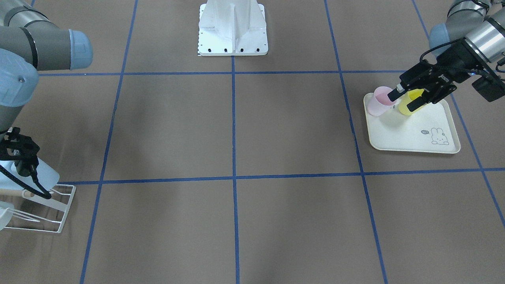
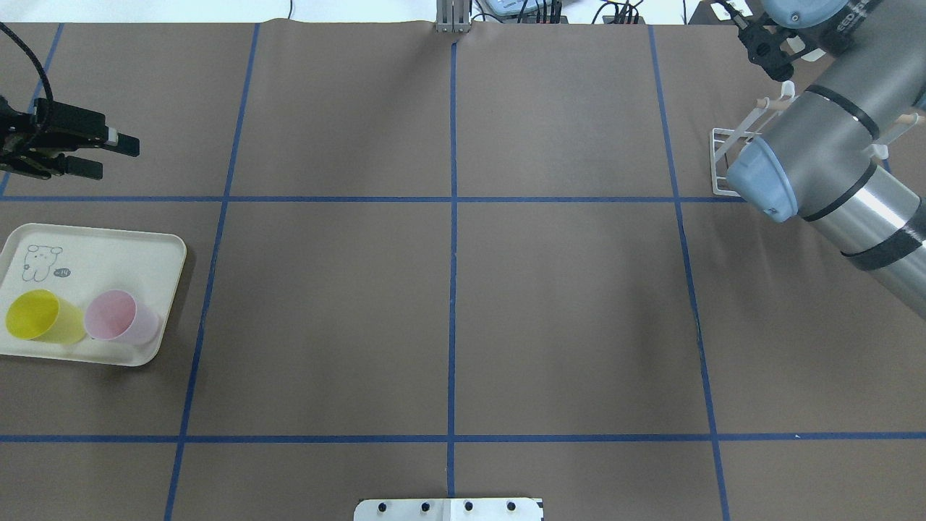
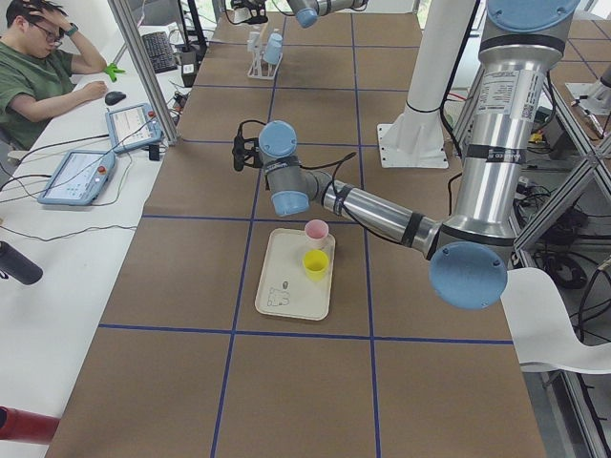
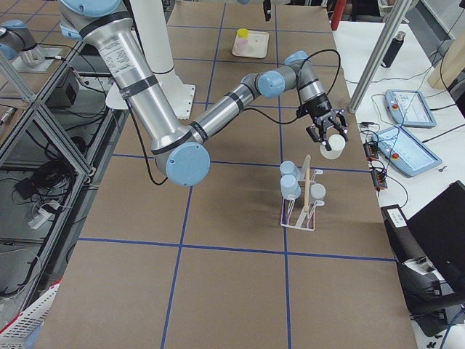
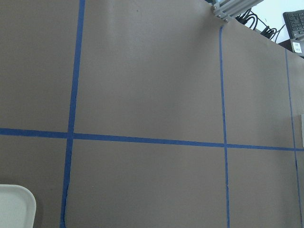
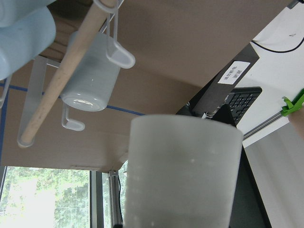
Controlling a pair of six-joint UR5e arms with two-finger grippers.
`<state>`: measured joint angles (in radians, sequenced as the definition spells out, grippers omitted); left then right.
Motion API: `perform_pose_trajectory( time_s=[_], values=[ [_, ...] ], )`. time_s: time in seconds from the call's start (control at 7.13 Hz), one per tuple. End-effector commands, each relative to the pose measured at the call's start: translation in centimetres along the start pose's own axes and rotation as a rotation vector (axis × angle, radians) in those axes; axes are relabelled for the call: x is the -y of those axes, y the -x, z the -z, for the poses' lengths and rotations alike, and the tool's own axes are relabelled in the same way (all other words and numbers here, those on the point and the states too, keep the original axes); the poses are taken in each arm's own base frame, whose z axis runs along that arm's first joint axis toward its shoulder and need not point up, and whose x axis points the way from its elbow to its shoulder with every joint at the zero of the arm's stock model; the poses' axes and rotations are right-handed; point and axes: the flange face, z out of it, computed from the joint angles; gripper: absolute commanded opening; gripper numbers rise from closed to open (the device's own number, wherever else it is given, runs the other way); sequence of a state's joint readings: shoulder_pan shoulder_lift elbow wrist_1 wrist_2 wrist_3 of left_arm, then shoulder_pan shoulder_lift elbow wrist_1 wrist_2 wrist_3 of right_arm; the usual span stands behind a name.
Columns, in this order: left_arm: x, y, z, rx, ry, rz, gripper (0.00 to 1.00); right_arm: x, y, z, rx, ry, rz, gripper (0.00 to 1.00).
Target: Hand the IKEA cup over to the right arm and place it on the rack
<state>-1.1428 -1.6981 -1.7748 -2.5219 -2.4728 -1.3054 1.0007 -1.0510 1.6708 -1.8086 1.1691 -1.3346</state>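
Observation:
My right gripper [image 4: 328, 135] is shut on a white IKEA cup [image 4: 333, 146] and holds it in the air just beyond the far end of the rack [image 4: 299, 200]. The cup fills the lower middle of the right wrist view [image 6: 183, 171]. The rack is white wire with a wooden rod [image 6: 66, 71], and several pale blue cups [image 6: 90, 71] hang on it. It also shows at the overhead view's top right [image 2: 727, 163]. My left gripper [image 2: 108, 157] is open and empty, in the air beyond the tray [image 2: 108, 246].
The cream rabbit-printed tray [image 1: 410, 136] holds a yellow cup [image 2: 40, 316] and a pink cup [image 2: 119, 316], both standing upright. The robot's white base plate [image 1: 232, 43] is at the table's near edge. An operator [image 3: 43, 67] sits at a side desk.

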Motion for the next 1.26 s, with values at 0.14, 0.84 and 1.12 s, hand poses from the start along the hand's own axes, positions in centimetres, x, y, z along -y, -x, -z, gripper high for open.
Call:
perform_pose_trajectory(
  time_s=[0.14, 0.84, 1.12],
  values=[
    [0.0, 0.0, 0.0, 0.000, 0.000, 0.000, 1.00, 4.5, 0.2, -1.6, 0.016, 0.071, 0.024, 0.55],
    [0.0, 0.0, -0.2, 0.000, 0.003, -0.001, 1.00, 7.2, 0.7, -3.1, 0.039, 0.096, 0.017, 0.57],
    [0.0, 0.0, -0.2, 0.001, -0.003, -0.001, 1.00, 7.3, 0.8, -3.2, 0.033, 0.114, 0.018, 0.58]
  ],
)
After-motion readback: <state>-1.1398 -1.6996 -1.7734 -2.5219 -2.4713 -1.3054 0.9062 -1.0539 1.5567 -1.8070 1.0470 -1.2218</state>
